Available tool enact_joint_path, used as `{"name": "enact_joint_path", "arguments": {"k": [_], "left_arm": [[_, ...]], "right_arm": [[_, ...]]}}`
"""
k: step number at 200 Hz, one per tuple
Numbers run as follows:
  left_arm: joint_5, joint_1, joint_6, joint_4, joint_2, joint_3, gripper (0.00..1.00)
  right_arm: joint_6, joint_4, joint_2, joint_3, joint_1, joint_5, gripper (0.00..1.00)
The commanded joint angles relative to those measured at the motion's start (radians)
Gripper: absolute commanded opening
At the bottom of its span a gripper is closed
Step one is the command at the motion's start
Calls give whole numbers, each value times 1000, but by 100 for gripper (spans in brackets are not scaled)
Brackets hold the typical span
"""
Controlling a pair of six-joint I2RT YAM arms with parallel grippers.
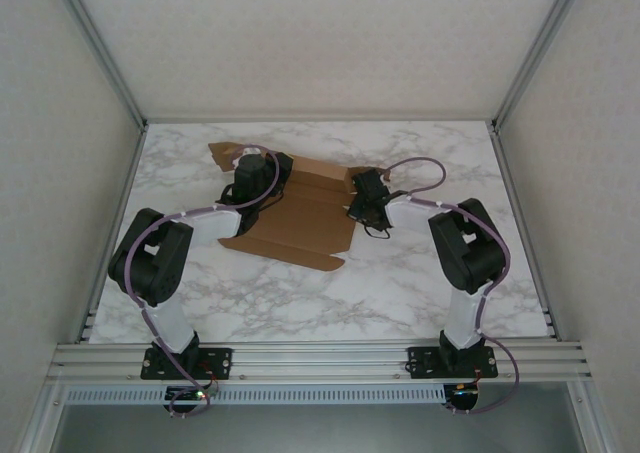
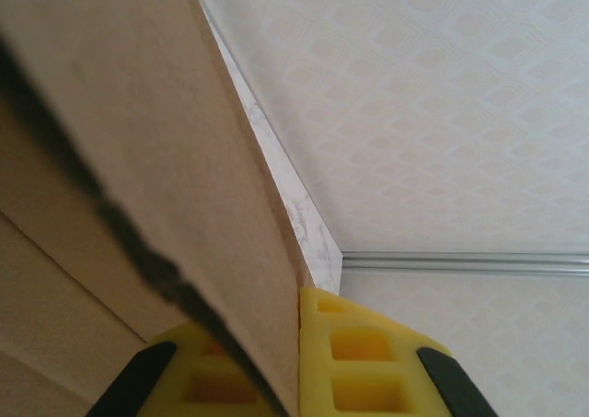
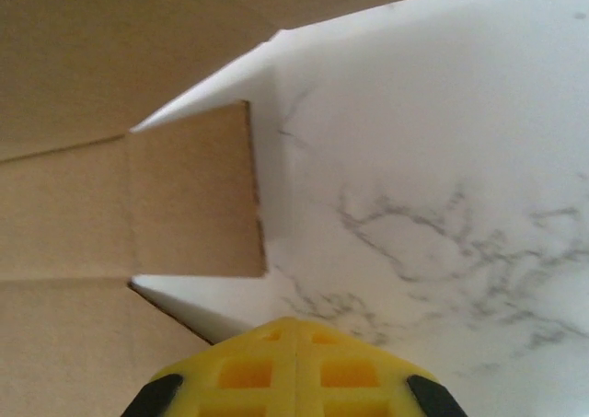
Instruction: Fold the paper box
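The paper box [image 1: 305, 223] is a brown creased cardboard blank lying mid-table, its left part lifted. My left gripper [image 1: 250, 178] is at the box's far-left end. In the left wrist view the yellow fingers [image 2: 368, 353] are shut on a raised cardboard panel [image 2: 138, 113], whose edge runs down between the pads. My right gripper [image 1: 358, 205] is at the box's right edge. In the right wrist view its jaws [image 3: 294, 323] are shut pad to pad with nothing between them, hovering over bare marble just right of a side tab [image 3: 193, 191].
The marble table [image 1: 400, 293] is enclosed by pale walls and aluminium frame rails [image 1: 320, 358] along the near edge. A corner post [image 1: 110, 63] stands at the back left. Open marble lies in front of the box and to its right.
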Motion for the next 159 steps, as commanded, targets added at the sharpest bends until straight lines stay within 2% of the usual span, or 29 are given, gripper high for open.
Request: {"name": "enact_joint_path", "arguments": {"k": [1,46,103,141,159], "left_arm": [[15,-8,3,-57,22,-25,3],[25,-8,-4,-49,24,-26,3],[29,-8,-6,-49,24,-32,3],[26,-5,-4,-57,21,-29,3],[25,2,-10,-72,19,-21,3]], "right_arm": [[46,12,53,36,-5,-25,2],[55,109,54,36,-7,-95,2],[-21,291,15,-11,-7,-152,5],[-102,265,4,23,-8,-148,6],[-102,290,-40,-26,-17,-134,8]]}}
